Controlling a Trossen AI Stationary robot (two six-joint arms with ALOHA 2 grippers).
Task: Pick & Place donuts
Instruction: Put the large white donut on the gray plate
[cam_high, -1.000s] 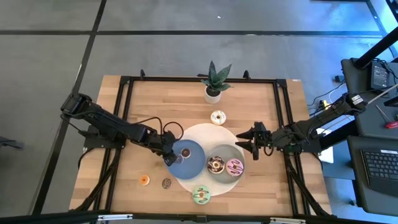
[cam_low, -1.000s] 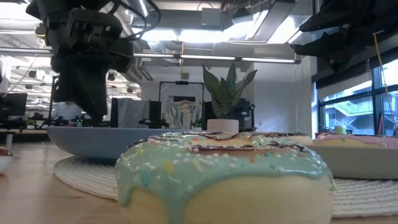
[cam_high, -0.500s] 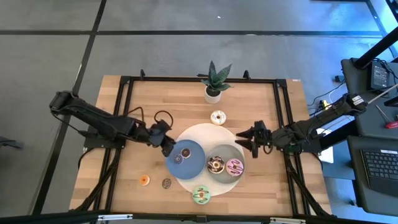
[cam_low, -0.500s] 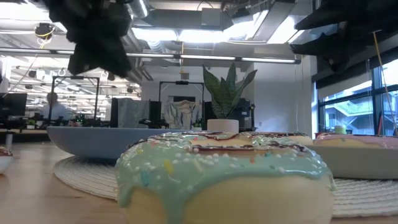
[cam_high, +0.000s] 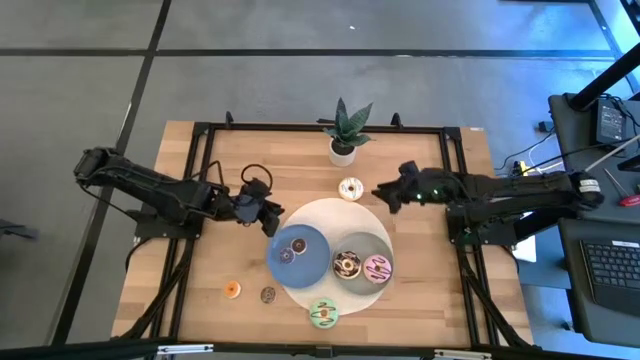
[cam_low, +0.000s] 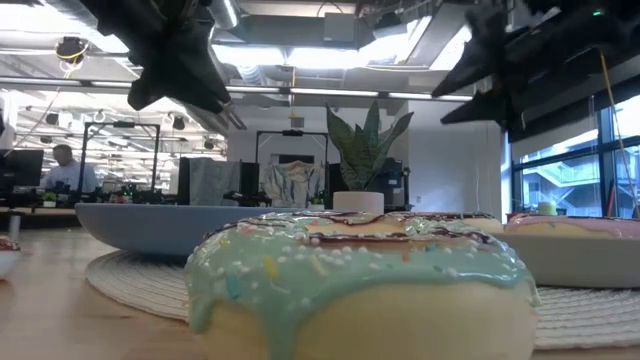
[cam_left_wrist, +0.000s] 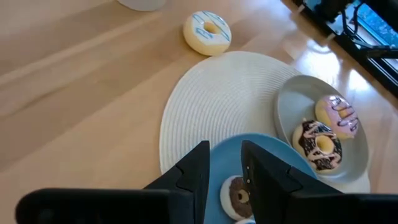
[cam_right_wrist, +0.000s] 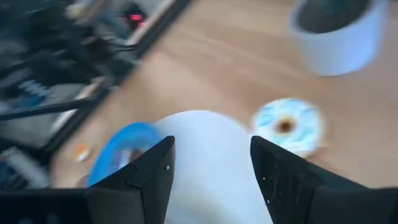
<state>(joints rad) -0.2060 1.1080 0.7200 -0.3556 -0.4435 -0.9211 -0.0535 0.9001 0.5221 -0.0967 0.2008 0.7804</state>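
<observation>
2 mini donuts (cam_high: 291, 249) on blue plate (cam_high: 310, 263); left gripper (cam_high: 270, 213) barely parted, empty; right gripper (cam_high: 382, 193) spread near white donut (cam_high: 350, 188).

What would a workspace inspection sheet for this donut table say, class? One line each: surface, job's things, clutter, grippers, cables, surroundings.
Surface: wooden table with a round white mat.
Job's things: mini rings on the blue plate; chocolate donut and pink donut on the grey plate; green donut on the mat's edge; white donut, two mini rings on bare wood.
Clutter: potted plant.
Grippers: left gripper open beside the blue plate; right gripper open near the white donut.
Cables: on the left arm.
Surroundings: desk with keyboard.
</observation>
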